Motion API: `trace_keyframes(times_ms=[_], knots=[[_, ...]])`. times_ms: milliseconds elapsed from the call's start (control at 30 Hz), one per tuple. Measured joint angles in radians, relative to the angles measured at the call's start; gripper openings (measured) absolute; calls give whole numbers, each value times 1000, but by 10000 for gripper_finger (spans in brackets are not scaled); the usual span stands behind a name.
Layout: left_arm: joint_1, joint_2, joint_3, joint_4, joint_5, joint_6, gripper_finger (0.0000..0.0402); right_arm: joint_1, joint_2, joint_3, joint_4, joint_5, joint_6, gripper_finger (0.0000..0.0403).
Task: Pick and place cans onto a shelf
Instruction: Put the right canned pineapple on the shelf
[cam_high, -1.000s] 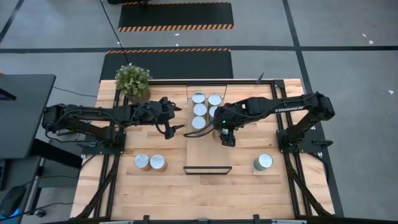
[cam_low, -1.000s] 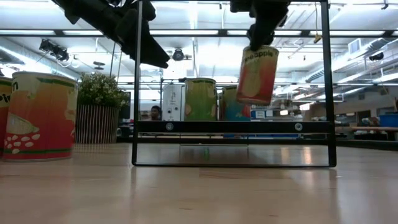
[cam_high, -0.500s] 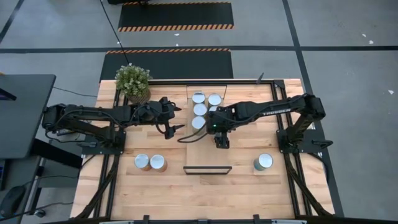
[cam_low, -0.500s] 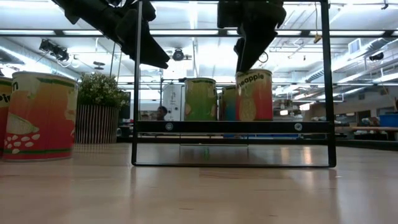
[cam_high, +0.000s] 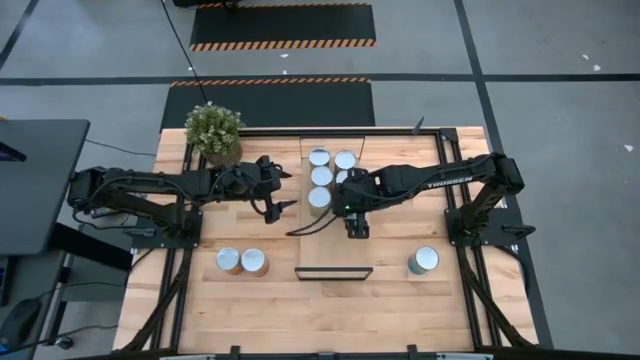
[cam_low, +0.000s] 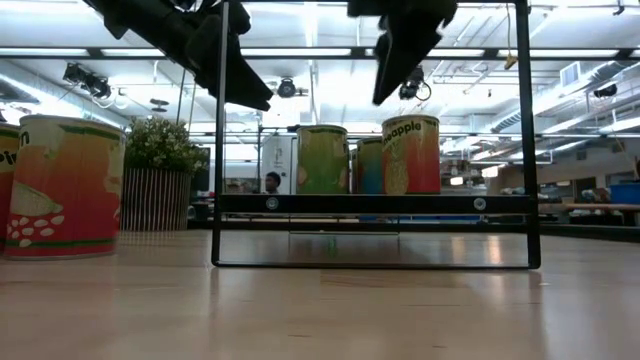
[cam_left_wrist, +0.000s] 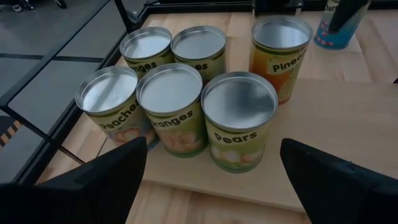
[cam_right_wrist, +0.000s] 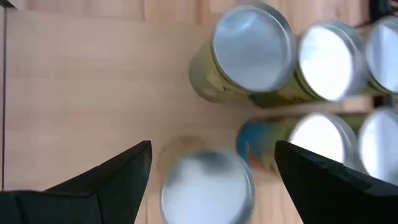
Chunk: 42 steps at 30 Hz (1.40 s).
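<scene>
Grey floor with hazard-striped mats is surrounding the wooden desk (cam_high: 200, 300), and a potted plant (cam_high: 214, 131) is standing at the desk's 11 o'clock corner. Running down the middle of the desk is the shelf (cam_high: 333, 235), a long light-wood board with a thin dark frame; in the low view its frame (cam_low: 220, 150) is rising at both ends. Six cans are clustering at the shelf's 12 o'clock end: the left wrist view is showing a Pears can (cam_left_wrist: 240, 120), an Oranges can (cam_left_wrist: 171, 109), a Peaches can (cam_left_wrist: 108, 106), two more behind them, and a Pineapple can (cam_left_wrist: 279, 50) standing a little apart from the group. In the low view that Pineapple can (cam_low: 410, 153) is sitting upright on the shelf. The right tool (cam_high: 355, 226) is hanging over the shelf just at 6 o'clock of the cluster, its fingers spread wide and gripping nothing, with the Pineapple can's top (cam_right_wrist: 207, 181) showing between them in the right wrist view. The left tool (cam_high: 282, 203) is hovering at 9 o'clock of the shelf, fingers apart and empty. Two cans (cam_high: 242, 261) are standing side by side on the desk at 7 o'clock of the shelf, and one can (cam_high: 423, 261) is standing alone at 4 o'clock.
</scene>
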Motion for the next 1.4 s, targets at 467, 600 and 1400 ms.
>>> trace_keyframes(times_ms=[467, 600, 1400], knots=[[0, 0, 0, -23, 0, -8, 375, 114, -5, -45, -323, 185, 265, 347], [0, 0, 0, -24, 0, -17, 375, 121, -47, -126, -262, 201, 280, 347], [0, 1, 0, -7, 0, -22, 375, 121, -145, -483, 353, 177, 319, 348]])
